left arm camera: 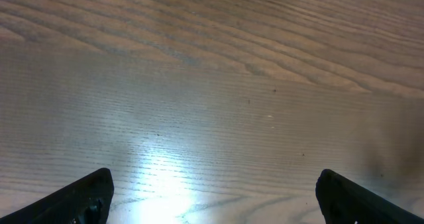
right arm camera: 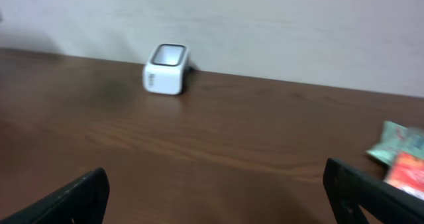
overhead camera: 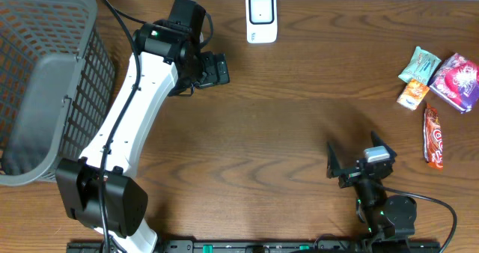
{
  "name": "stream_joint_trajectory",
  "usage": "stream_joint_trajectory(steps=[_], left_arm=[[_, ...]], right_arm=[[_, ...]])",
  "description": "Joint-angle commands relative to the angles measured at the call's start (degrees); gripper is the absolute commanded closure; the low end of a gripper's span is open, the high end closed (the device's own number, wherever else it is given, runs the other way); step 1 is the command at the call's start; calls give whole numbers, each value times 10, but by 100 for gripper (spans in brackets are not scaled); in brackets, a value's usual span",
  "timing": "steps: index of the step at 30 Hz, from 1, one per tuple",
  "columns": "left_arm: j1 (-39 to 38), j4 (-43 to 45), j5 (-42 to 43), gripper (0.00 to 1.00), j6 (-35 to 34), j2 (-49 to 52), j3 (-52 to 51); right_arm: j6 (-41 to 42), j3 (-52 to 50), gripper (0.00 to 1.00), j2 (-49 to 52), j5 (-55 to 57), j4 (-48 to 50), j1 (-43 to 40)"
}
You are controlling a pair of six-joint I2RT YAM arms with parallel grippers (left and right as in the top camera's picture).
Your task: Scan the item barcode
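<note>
The white barcode scanner [overhead camera: 261, 17] stands at the table's far edge, and it also shows as the white scanner [right arm camera: 166, 69] ahead and to the left in the right wrist view. The items lie at the right: a teal packet [overhead camera: 419, 64], a pink and purple packet [overhead camera: 455, 82], a small orange packet [overhead camera: 412, 94] and a red bar [overhead camera: 433, 137]. My left gripper [overhead camera: 212, 69] hovers left of the scanner; in its own view the left gripper [left arm camera: 215, 204] is open over bare wood. My right gripper [overhead camera: 357, 156] sits near the front edge, and the right gripper [right arm camera: 218, 197] is open and empty.
A large grey wire basket [overhead camera: 45, 81] fills the left end of the table. The white left arm [overhead camera: 127, 118] runs diagonally from the front left toward the back. The teal packet [right arm camera: 397, 141] and orange packet [right arm camera: 407, 171] show at the right edge of the right wrist view.
</note>
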Motion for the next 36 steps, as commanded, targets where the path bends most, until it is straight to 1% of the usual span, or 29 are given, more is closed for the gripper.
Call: stream_joint_trajectory(steps=[1, 7, 14, 36], left_arm=[[1, -1, -7, 2, 9, 4, -4], [1, -1, -7, 2, 9, 4, -4], [1, -1, -7, 2, 9, 4, -4], [1, -1, -7, 2, 9, 4, -4]], right_arm=[[19, -1, 1, -4, 55, -8, -10], [13, -1, 1, -4, 73, -9, -10], [54, -1, 1, -4, 73, -9, -10], [53, -1, 1, -4, 62, -7, -13]])
